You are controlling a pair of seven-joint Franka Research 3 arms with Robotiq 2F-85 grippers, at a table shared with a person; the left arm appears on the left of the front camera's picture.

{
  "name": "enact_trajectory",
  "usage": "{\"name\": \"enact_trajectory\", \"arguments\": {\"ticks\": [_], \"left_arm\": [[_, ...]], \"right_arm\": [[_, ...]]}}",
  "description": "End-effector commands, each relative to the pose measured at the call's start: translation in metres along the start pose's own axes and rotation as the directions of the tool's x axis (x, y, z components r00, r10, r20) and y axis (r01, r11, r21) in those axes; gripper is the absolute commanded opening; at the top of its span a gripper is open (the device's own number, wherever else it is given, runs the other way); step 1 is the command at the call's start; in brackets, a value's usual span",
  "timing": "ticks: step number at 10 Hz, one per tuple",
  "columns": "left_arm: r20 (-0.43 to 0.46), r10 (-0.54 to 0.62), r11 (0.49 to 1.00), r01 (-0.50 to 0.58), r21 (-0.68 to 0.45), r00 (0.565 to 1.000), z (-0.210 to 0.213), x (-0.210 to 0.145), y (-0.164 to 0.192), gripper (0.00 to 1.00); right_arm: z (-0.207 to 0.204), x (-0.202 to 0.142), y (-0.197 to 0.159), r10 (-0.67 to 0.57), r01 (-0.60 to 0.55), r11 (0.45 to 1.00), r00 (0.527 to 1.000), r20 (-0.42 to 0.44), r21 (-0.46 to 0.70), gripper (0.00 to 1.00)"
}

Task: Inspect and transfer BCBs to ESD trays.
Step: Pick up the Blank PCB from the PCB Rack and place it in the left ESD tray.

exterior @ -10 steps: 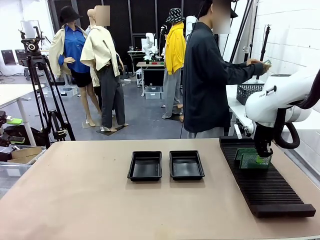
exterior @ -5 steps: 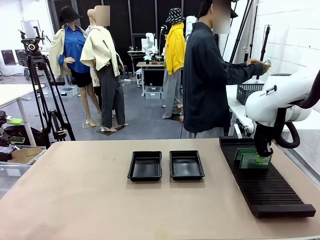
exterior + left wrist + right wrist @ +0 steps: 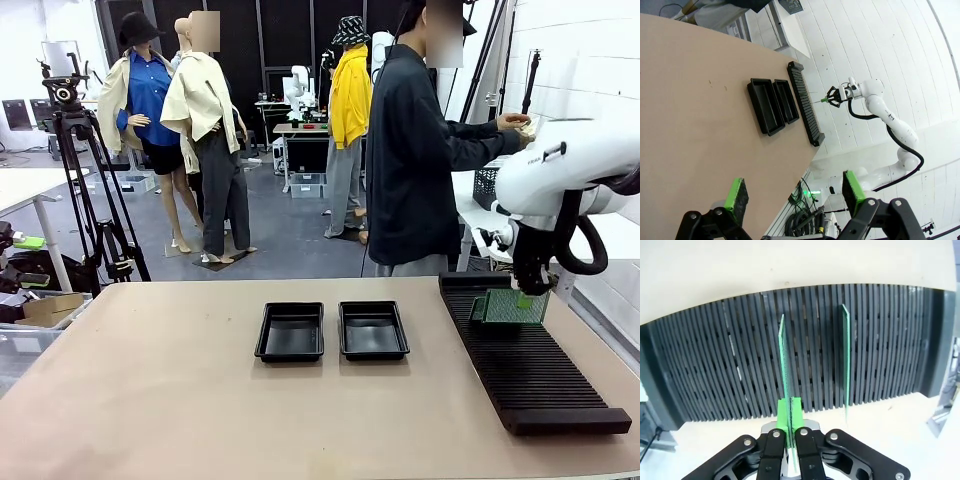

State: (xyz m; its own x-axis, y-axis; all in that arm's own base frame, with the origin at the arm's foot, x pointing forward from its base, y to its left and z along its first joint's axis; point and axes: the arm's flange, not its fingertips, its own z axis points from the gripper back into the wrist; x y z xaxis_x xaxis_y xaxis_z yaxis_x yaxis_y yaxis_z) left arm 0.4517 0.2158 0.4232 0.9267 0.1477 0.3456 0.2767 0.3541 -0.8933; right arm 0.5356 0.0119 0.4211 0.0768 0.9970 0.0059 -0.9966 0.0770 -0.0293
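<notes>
Now clenched with the right end effector (image 3: 526, 292) on the top edge of a green board (image 3: 508, 308), held upright and hanging just over the far end of the black slotted rack (image 3: 530, 380) at the right of the bench (image 3: 150, 400). Seen edge-on from the wrist: pinched flat between the green pads, straight, with no visible bend. Beside it, a second board (image 3: 845, 360), upright in a slot of the rack and apart from the first. Near the middle of the bench, two black trays (image 3: 291, 335), side by side, well apart from the rack, with nothing visible inside. High over the bench, the left end effector (image 3: 795, 192), released, fingers spread, holding nothing.

Probably light, thin and stiff, so calling for little squeeze. Likely brittle at the corners and easy to scratch on the faces. Best taken by a bare edge at mid-length, as here, to stop swinging or twisting. Possibly smooth enough to slip if tilted fast. Worth keeping vertical until over a tray, then laying flat gently rather than dropping.
</notes>
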Motion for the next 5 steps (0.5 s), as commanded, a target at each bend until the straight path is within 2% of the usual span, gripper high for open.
{"name": "enact_trajectory", "arguments": {"ticks": [1, 5], "left_arm": [[0.002, 0.016, 1.0, -0.016, 0.008, 1.0, 0.001, 0.0, -0.002, 1.0], [0.002, 0.016, 1.0, -0.016, 0.008, 1.0, 0.001, 0.0, -0.002, 1.0]], "right_arm": [[0.02, 0.006, 0.001, -0.001, 0.001, 1.0, 1.0, -0.012, 0.004, 0.0], [0.058, 0.02, 0.007, -0.045, 0.044, 0.999, 0.998, -0.045, -0.004, 0.0]]}}
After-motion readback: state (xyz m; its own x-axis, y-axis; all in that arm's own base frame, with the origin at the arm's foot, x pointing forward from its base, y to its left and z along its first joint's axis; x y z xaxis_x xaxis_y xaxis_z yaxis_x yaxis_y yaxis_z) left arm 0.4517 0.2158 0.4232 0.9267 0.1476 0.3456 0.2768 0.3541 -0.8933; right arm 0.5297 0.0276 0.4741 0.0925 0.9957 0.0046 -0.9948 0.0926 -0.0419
